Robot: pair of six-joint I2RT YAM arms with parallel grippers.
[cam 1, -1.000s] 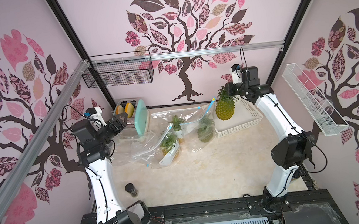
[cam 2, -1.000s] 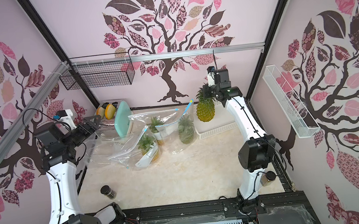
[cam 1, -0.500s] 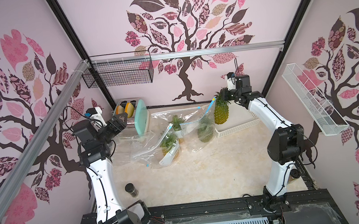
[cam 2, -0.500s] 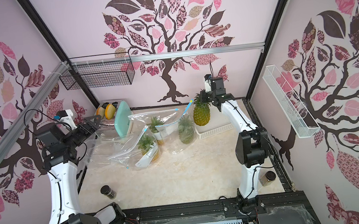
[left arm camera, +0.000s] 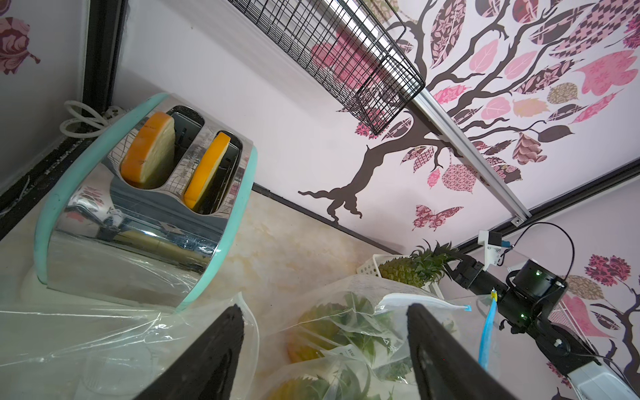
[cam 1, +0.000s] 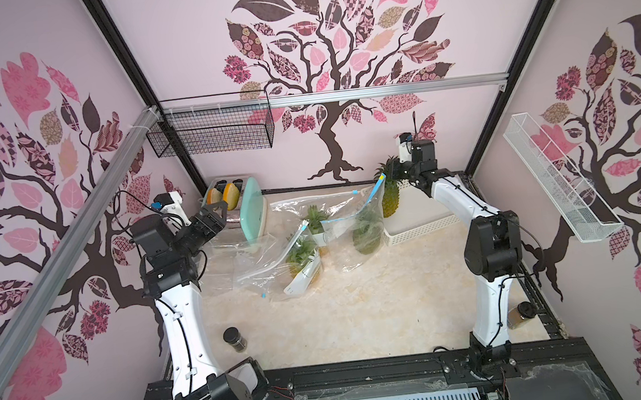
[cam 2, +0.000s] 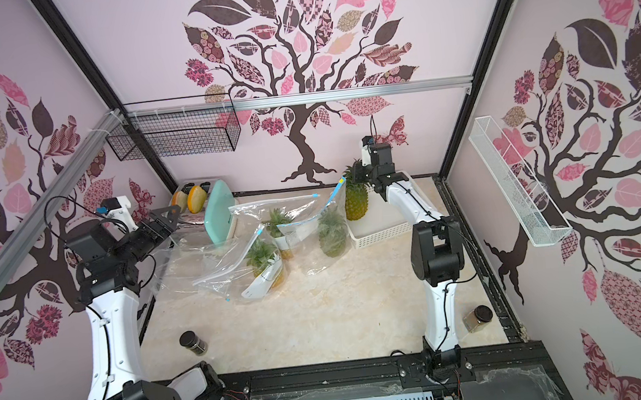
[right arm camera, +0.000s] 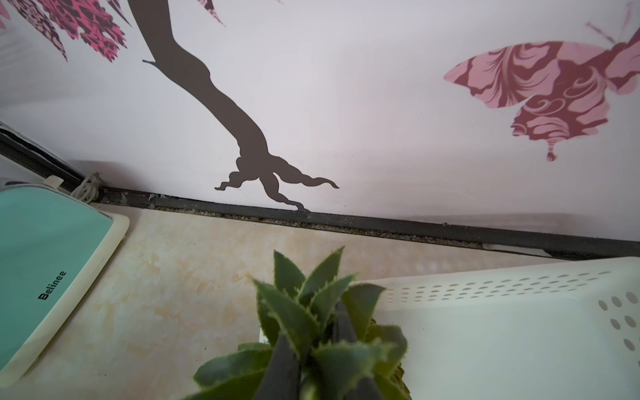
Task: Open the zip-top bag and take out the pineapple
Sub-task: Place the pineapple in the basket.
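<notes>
Pineapple (cam 1: 390, 202) was upright at the bench's (cam 1: 360, 316) far right, at the white tray's (cam 1: 420, 228) left edge, out of the zip-top bags (cam 1: 344, 222). My right fingers (right arm camera: 282, 367) pinched its crown leaves (right arm camera: 311, 304); my left fingers (left arm camera: 214, 353) gaped wide, empty. I feared releasing over the rim would topple it against the nearest bag.

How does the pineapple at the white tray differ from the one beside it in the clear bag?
The tray pineapple is bare in the white tray; the bagged pineapple sits inside a zip-top bag on the table. The tray pineapple is gripped at its crown by the right gripper, jaws shut; the bagged pineapple is unheld. Both stand crown-up.
</notes>
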